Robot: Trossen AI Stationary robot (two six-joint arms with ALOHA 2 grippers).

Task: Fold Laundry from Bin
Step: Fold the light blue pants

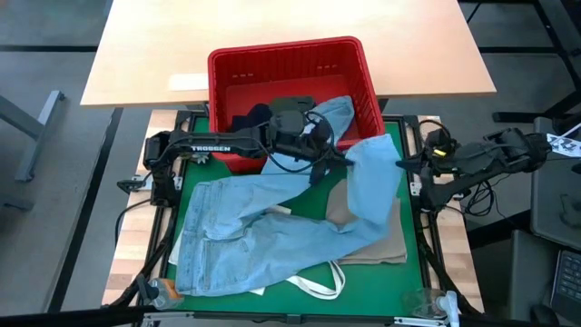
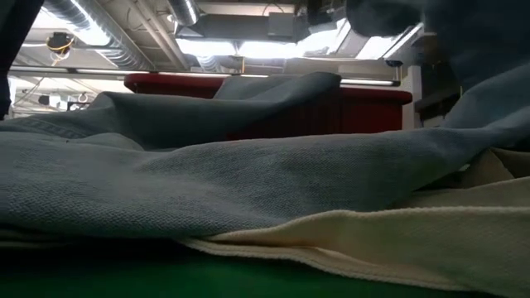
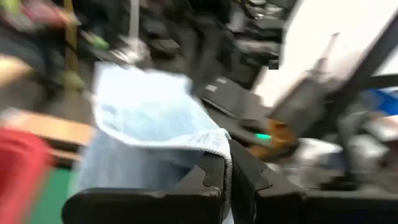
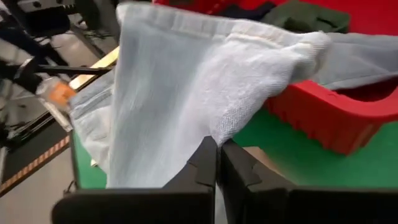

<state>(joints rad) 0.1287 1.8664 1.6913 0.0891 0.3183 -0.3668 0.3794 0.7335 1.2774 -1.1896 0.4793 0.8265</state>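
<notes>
High view, looking straight down: a pair of light blue denim jeans lies spread across the green mat, with one leg trailing back over the near wall of the red bin and the other leg raised near the mat's right edge. Under the jeans lie a beige cloth and a white tote bag whose strap loops out near the front edge. The left gripper reaches in from the left arm over the bin's near rim; in the left wrist view its fingers are pressed together on a fold of the denim hem. The right arm sits folded at the table's right edge, yet the right wrist view shows the right gripper closed with pale denim pinched between its fingertips. Dark garments remain inside the bin. The step in hand looks like dragging the jeans fully clear of the bin so they can be laid flat. To do it well, the lifted leg should be carried high and away from the bin until the trailing leg slides off the rim, without catching the tote strap or bunching the beige cloth beneath.
</notes>
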